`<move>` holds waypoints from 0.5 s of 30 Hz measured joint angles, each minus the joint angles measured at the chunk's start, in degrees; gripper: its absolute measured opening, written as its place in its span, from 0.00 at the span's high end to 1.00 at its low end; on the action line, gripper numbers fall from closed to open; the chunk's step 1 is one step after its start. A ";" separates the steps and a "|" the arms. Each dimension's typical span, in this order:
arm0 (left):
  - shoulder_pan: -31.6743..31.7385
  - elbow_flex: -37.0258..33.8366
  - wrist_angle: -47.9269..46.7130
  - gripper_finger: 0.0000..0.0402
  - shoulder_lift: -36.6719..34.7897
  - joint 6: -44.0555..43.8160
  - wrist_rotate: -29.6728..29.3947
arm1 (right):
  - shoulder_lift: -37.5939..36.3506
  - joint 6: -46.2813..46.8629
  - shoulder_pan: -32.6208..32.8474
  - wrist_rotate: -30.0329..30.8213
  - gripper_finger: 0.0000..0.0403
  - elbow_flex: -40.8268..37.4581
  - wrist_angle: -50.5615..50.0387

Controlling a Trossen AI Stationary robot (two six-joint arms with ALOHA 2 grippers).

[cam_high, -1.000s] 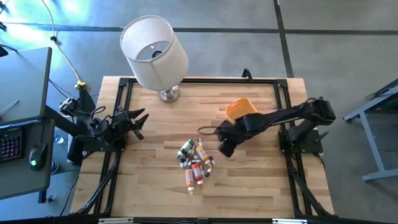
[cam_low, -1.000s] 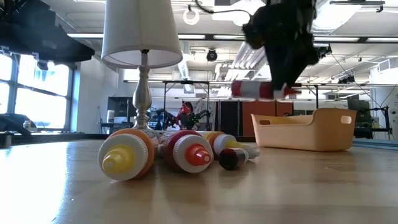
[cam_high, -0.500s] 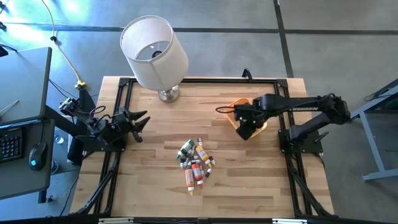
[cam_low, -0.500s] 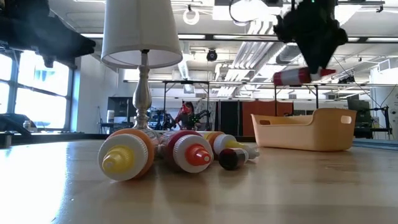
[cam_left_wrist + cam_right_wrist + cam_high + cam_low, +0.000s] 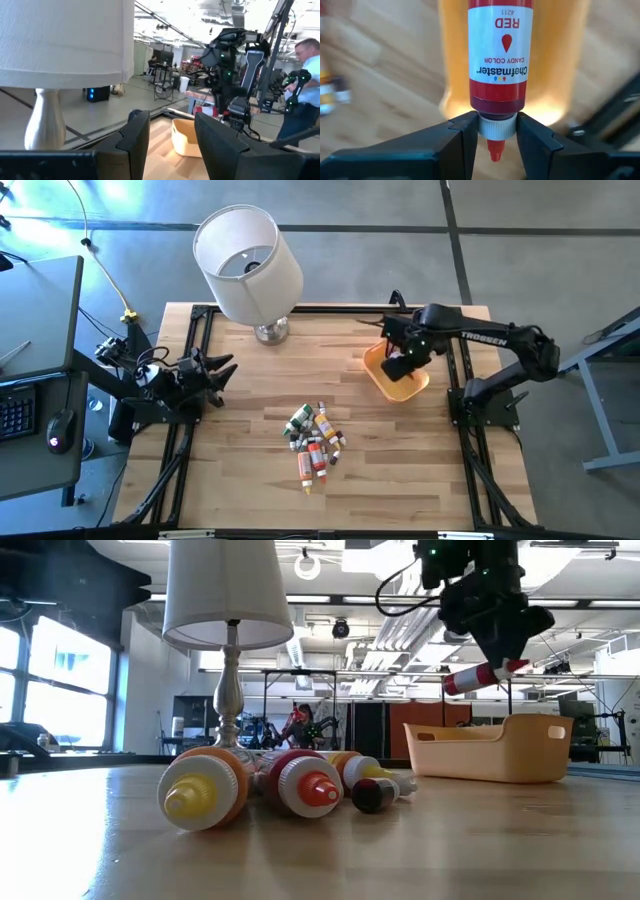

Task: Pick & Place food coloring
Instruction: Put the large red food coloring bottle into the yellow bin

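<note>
My right gripper (image 5: pixel 400 362) hangs above the orange bowl (image 5: pixel 385 380) at the table's far right, shut on a red food coloring bottle (image 5: pixel 500 55) with a white label. In the low view this bottle (image 5: pixel 482 677) juts out below the fingers, over the bowl (image 5: pixel 490 750). Several more food coloring bottles (image 5: pixel 315 440) lie on their sides in a pile at the table's middle, also near the low camera (image 5: pixel 290 785). My left gripper (image 5: pixel 170 145) waits at the table's left edge (image 5: pixel 205 372), open with nothing between its fingers. My right gripper pinches the red bottle's white cap (image 5: pixel 496 126) between its two fingers (image 5: pixel 462 137), with the red tip poking back past them. The fingers come from above, pointing down. The bottle is lifted clear and sticks out sideways, slightly tilted, above the bowl.
A table lamp with a white shade (image 5: pixel 248 260) stands at the far left of the table, its base (image 5: pixel 270 332) on the wood. Black frame rails (image 5: pixel 320 308) run along the table's edges. A person (image 5: pixel 305 75) stands beyond the table.
My right gripper has carried the red bottle from beside the pile toward the table's far right and somewhat up, ending over the orange bowl. Its wrist has rolled on the way, and the bottle, level before, now tilts a little.
</note>
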 joint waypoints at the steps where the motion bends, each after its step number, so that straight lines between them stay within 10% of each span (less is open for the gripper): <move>1: 0.02 0.00 -0.06 0.61 0.00 0.06 0.00 | 0.09 0.06 -0.88 -1.79 0.72 0.00 0.05; 15: 0.00 0.00 -3.26 0.61 -0.01 -0.01 0.10 | 1.37 11.99 -10.53 -10.33 0.72 0.00 4.42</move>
